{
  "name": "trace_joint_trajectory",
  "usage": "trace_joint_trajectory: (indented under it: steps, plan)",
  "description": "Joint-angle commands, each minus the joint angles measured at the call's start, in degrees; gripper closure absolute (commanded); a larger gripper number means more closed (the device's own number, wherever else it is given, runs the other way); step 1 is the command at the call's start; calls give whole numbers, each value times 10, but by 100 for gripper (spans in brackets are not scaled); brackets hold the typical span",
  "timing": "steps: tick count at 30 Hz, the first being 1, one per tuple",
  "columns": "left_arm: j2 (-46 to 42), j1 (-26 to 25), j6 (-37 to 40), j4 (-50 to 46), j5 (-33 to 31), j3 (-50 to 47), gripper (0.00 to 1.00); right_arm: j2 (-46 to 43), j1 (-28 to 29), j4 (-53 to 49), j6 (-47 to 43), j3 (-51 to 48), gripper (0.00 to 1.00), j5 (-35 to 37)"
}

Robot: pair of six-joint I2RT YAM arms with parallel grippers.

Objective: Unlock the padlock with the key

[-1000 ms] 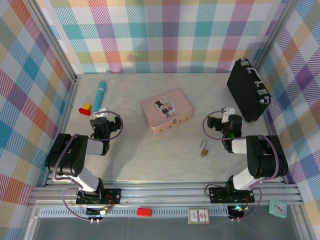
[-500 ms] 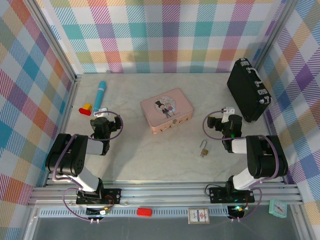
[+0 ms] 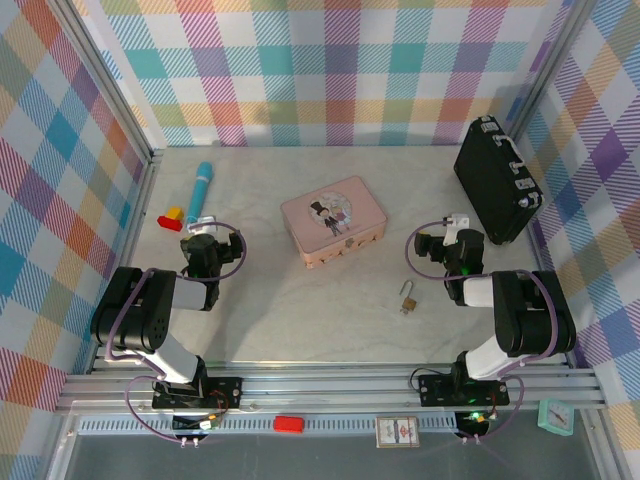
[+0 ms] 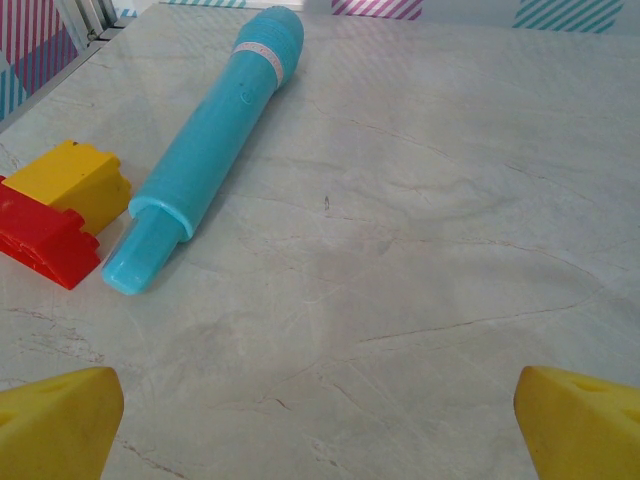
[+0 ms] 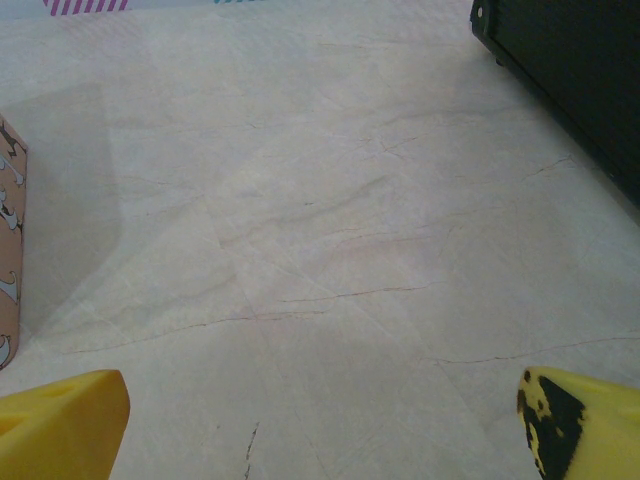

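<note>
Jaws both gape wide, padlock (image 3: 408, 299) lying untouched.

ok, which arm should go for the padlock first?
Right. The padlock lies close to the open right gripper; the left gripper, also open, sits far across by the blocks.

Pastel overload in this cell, lol

Walls (image 3: 340, 70) are all plaid: pink, teal, yellow, purple and orange on white. Table (image 3: 300, 300) is cream marble with thin brownish veins. Tin (image 3: 333, 221) is pale pink with a small dark-and-white figure print, case (image 3: 495, 180) by the right edge is plain black, tube (image 4: 215, 150) near the far-left corner is turquoise, blocks (image 4: 60, 205) are red and yellow. Padlock (image 3: 408, 302) is brass with a silvery shackle. Left fingertips (image 4: 55, 425) are clean yellow, right fingertips (image 5: 585, 420) yellow with black smudges.
</note>
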Motion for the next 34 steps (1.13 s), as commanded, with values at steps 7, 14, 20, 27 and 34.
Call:
trace_joint_trajectory:
  steps: [7, 14, 20, 27, 34]
  plan:
    - [-9, 0, -6, -1, 6, 1, 0, -3, 1, 25, 6, 8, 1, -7]
    - [-9, 0, -6, -1, 6, 1, 0, -3, 1, 25, 6, 8, 1, -8]
    - [-9, 0, -7, -1, 6, 1, 0, -3, 1, 25, 6, 8, 1, -8]
    - [-9, 0, -7, -1, 6, 1, 0, -1, 1, 21, 4, 11, 1, -11]
    - [-9, 0, -7, -1, 6, 1, 0, -2, 1, 22, 4, 10, 1, -13]
